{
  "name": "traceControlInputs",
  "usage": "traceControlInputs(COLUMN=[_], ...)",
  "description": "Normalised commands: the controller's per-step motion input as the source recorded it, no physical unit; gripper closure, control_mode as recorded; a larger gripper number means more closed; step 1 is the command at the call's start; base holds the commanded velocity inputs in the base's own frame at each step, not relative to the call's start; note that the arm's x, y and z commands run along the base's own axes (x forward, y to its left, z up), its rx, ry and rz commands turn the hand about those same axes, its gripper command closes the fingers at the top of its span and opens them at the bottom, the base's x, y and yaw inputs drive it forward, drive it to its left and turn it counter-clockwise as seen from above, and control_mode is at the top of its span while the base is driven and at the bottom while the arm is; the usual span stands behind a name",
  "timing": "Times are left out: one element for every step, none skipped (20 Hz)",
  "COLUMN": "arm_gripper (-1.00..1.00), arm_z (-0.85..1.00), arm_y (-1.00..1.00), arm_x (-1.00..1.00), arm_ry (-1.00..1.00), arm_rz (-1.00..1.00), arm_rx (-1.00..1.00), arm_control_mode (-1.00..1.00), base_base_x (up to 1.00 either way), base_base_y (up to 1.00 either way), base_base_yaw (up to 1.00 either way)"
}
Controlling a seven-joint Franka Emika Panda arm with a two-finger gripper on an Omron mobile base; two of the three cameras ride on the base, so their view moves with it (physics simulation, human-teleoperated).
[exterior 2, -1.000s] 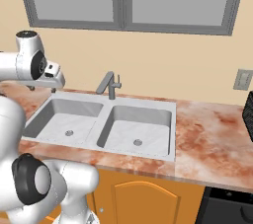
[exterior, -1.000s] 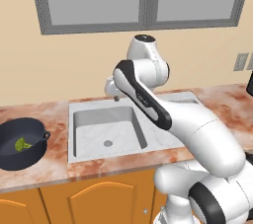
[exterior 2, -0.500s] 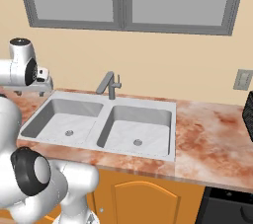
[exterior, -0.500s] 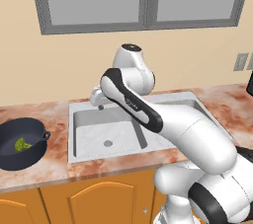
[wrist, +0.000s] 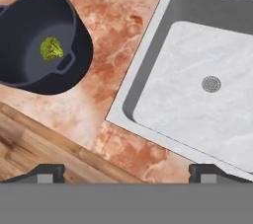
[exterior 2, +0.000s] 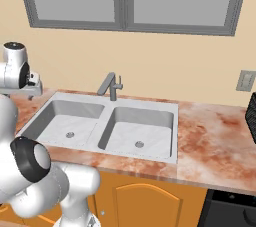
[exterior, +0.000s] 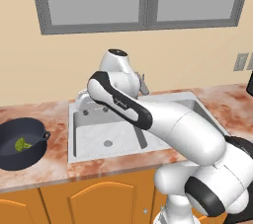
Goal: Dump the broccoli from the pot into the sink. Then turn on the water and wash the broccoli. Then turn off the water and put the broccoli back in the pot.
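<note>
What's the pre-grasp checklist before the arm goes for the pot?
1. Broccoli inside the pot: ok, it sits on the pot's floor.
2. Pot upright on the counter, beside the sink and apart from its edge: ok.
3. Pot handle reachable: ok, one loop handle faces the sink side, unobstructed.
4. Pincer empty and open: ok, tips spread wide, nothing between them.
5. Pincer over the pot: not ok, it hangs above the counter edge and basin, pot off to one side.
6. Water off: ok, no stream at the faucet.
</note>
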Motion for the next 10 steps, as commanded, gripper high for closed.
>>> traceControlInputs(arm_gripper=[-1.0, -1.0, -1.0, -1.0, -1.0, -1.0, -1.0, -1.0, -1.0, -1.0], arm_z=[-0.03, -0.01, -0.01, -0.01, -0.04, -0.04, -0.03, -0.06, -0.05, -0.05], arm_y=[0.54, 0.53, 0.55, 0.56, 0.56, 0.55, 0.56, 0.57, 0.57, 0.56], arm_x=[0.0, 0.0, 0.0, 0.0, 0.0, 0.0, 0.0, 0.0, 0.0, 0.0], arm_ry=[0.05, 0.05, 0.05, 0.05, 0.04, 0.04, 0.04, 0.05, 0.03, 0.03], arm_rz=[0.0, 0.0, 0.0, 0.0, 0.0, 0.0, 0.0, 0.0, 0.0, 0.0], arm_rx=[0.0, 0.0, 0.0, 0.0, 0.0, 0.0, 0.0, 0.0, 0.0, -0.01], arm_control_mode=[-1.0, -1.0, -1.0, -1.0, -1.0, -1.0, -1.0, -1.0, -1.0, -1.0], base_base_x=[0.0, 0.0, 0.0, 0.0, 0.0, 0.0, 0.0, 0.0, 0.0, 0.0], base_base_y=[0.0, 0.0, 0.0, 0.0, 0.0, 0.0, 0.0, 0.0, 0.0, 0.0], base_base_yaw=[0.0, 0.0, 0.0, 0.0, 0.0, 0.0, 0.0, 0.0, 0.0, 0.0])
